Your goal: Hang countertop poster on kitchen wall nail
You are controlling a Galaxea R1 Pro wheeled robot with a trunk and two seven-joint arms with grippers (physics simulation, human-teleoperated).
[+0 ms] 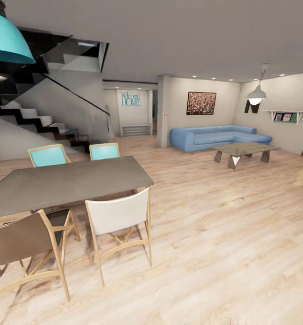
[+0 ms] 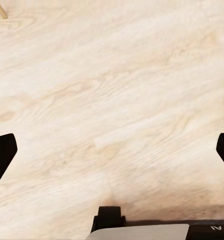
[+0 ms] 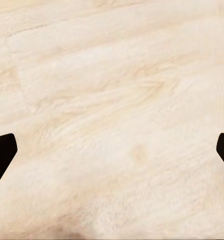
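The poster and the kitchen countertop are out of view; I face an open dining and living room. My left gripper (image 2: 112,152) hangs open over pale wood floor (image 2: 112,90), its black fingertips (image 2: 1,155) far apart at the picture's edges, nothing between them. My right gripper (image 3: 112,152) is likewise open above bare floor boards (image 3: 112,100), with dark fingertips (image 3: 0,155) spread wide and empty.
A dark grey dining table (image 1: 61,183) with several chairs, one white (image 1: 119,216) and one brown (image 1: 20,246), stands at the left. Stairs (image 1: 38,122) rise behind. A blue sofa (image 1: 216,136), coffee table (image 1: 245,151) and reddish speckled painting (image 1: 201,103) lie far right. Wood floor (image 1: 223,234) stretches ahead.
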